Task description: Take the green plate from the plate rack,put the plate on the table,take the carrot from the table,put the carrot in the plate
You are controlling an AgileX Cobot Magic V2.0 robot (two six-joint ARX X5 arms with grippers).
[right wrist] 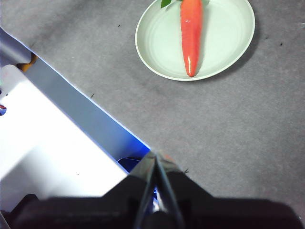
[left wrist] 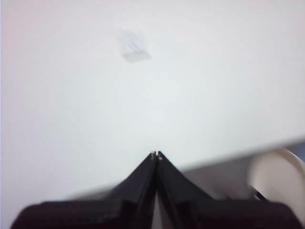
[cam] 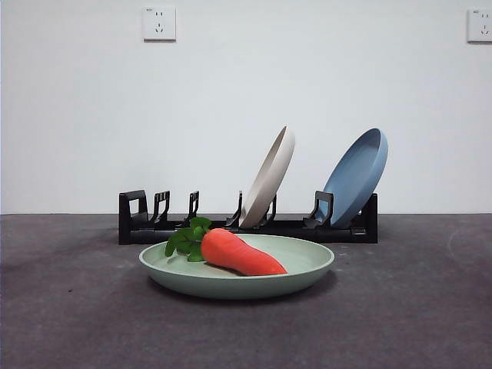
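Front view: carrot (cam: 242, 253) lies in green plate (cam: 307, 270); no readable writing.

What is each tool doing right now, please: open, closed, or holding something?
Left tool: closed, holding nothing, raised and facing the wall.
Right tool: closed, holding nothing, above the table, away from the carrot on the green plate.

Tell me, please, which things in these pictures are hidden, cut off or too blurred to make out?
- Right wrist view: the carrot leaves run past the picture's edge.
- Left wrist view: the cream-white plate is blurred and cut by the edge.
- Front view: the green plate hides part of the plate rack base.
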